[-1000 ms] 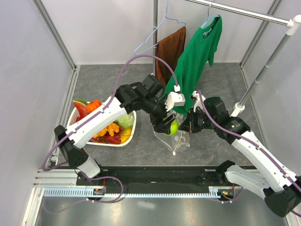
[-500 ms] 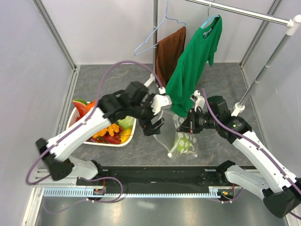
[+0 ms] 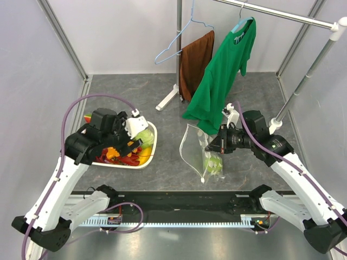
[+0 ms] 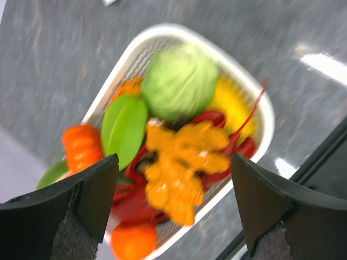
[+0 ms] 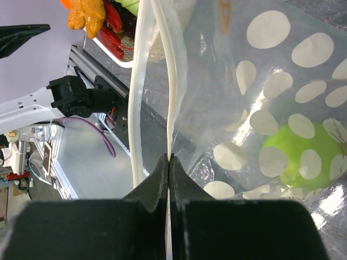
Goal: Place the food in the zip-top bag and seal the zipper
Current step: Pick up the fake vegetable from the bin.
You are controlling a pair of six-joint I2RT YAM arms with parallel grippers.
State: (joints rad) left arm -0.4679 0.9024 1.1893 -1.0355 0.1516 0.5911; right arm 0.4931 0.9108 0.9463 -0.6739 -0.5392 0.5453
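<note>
The left pincer (image 3: pixel 127 142), we saw, gaped empty over the basket's (image 3: pixel 154 142) food (image 3: pixel 143 137) — frame left; the right pincer (image 5: pixel 169 157) clamped shut on the zip-top bag's (image 5: pixel 260 81) zipper (image 5: pixel 172 108).

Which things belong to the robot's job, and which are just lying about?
In the job: clear polka-dot plastic bag, lime-green toy fruit inside it, whitish zipper strip pinched by the right gripper, plastic toy foods in the white perforated basket, open left gripper above them.
Just there: green T-shirt, brown cloth, metal rail.
</note>
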